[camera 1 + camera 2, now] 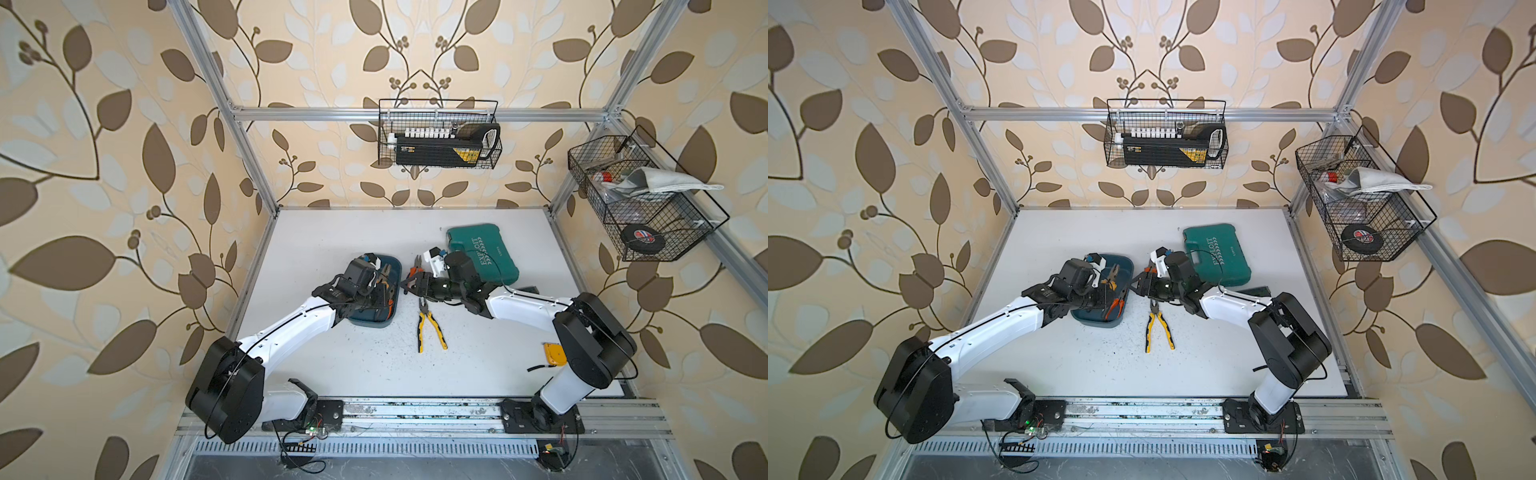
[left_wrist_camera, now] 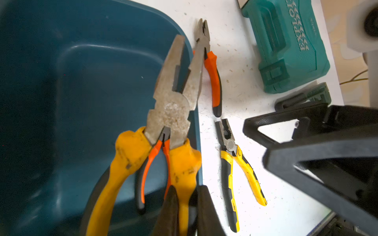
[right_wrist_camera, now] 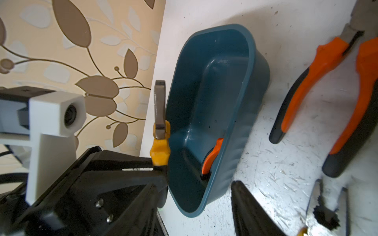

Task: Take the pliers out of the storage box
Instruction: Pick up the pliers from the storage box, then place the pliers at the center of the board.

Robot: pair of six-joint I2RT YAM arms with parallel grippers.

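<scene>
Pliers lie in three places. The left gripper point(image 2: 187, 190) is clamped on one handle of the big yellow pair point(image 2: 171, 110) and holds it over the box point(image 3: 225, 81), with the grey nose reaching across the rim. An orange pair point(image 2: 149, 163) lies beneath it on the box floor. A second orange pair point(image 2: 214, 77) rests on the table point(image 1: 374, 365) just beside the box wall. A small yellow pair point(image 2: 230, 145) lies nearby, handles spread. The right gripper point(image 1: 412, 286) hangs between the box and the green case point(image 1: 482, 253), with its fingers parted and holding nothing.
</scene>
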